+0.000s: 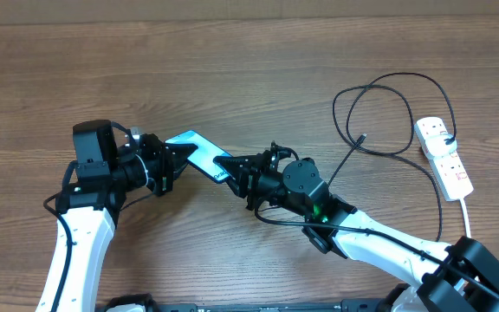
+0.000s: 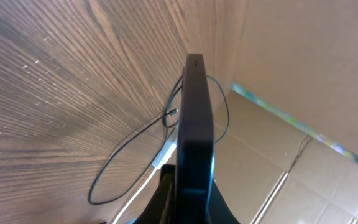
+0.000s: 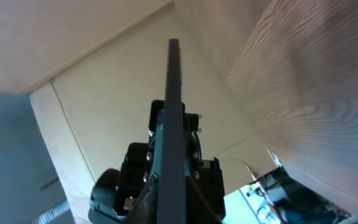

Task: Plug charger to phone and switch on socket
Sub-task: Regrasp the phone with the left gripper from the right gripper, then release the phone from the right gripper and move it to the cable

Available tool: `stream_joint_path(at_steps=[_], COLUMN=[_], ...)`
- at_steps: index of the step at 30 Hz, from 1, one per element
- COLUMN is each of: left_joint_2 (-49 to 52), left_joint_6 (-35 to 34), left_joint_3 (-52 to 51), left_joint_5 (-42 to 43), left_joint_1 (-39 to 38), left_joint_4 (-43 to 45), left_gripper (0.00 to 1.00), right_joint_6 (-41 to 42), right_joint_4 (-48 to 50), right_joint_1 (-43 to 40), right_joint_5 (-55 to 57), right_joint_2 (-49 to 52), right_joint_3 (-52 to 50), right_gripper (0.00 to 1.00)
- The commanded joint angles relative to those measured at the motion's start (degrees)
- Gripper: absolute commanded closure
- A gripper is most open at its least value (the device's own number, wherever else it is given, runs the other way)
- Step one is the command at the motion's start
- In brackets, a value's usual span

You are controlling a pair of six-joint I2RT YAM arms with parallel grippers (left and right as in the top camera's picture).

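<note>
Overhead shows the phone (image 1: 199, 149) at frame centre, stiff, slick glass I judge best clamped across its faces, as the left gripper (image 1: 166, 161) pinches it; its other end is between the right gripper's fingers.

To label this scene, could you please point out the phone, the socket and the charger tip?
phone (image 1: 196, 146): overhead, blue screen.
socket (image 1: 446, 158): overhead, white body.
charger tip (image 1: 363, 137): overhead, connector end.

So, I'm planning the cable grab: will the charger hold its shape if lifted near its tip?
Probably not: the charger is thin and lies in loose loops, so it likely droops. It looks light, so pulling may drag the loops. Its small tip might swing.
</note>
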Motion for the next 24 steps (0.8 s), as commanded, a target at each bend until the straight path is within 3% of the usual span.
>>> stream_joint_path(at_steps=[1,6,8,10,13,17,21,24], left_joint_2=[0.1,0.1,0.1,0.1,0.1,0.2,1.1,2.8], left_joint_6=[1.2,5.7,8.3,10.8,16.9,23.8,29.8,30.1], left_joint_3=[-0.3,-0.3,-0.3,-0.3,-0.3,-0.3,-0.3,-0.3], left_joint_5=[-4.7,-8.8,-8.9,-8.9,-8.3,-6.5,-2.7,3.7], left_joint_1=[-0.2,-0.1,-0.1,0.0,0.7,1.1,1.1,1.1], left_joint_4=[0.5,1.2,3.3,5.3,5.2,1.3,-1.3,-0.9], left_gripper=[0.96,0.96,0.96,0.96,0.96,0.96,0.96,0.96], right_joint_6=[-0.4,-5.1,-13.3,-29.5,-54.8,-60.5,-63.7,-67.2], right_joint_4=[-2.1,-10.2,-12.6,-13.4,-17.1,-29.9,-53.4,-70.4], right_joint_1=[0.9,0.9,0.9,0.7,-1.6,-7.5,-14.6,-19.5], right_joint_5=[-0.9,-0.7,0.9,4.5,14.2,15.4,16.0,18.5], right_joint_2=[-0.5,-0.5,-0.5,-0.5,-0.9,-3.4,-5.2,-5.2], right_joint_3=[1.4,1.4,1.4,1.4,1.5,4.3,13.8,22.1], right_gripper=[0.78,0.62,0.42,0.00,0.00,0.00,0.00,0.00])
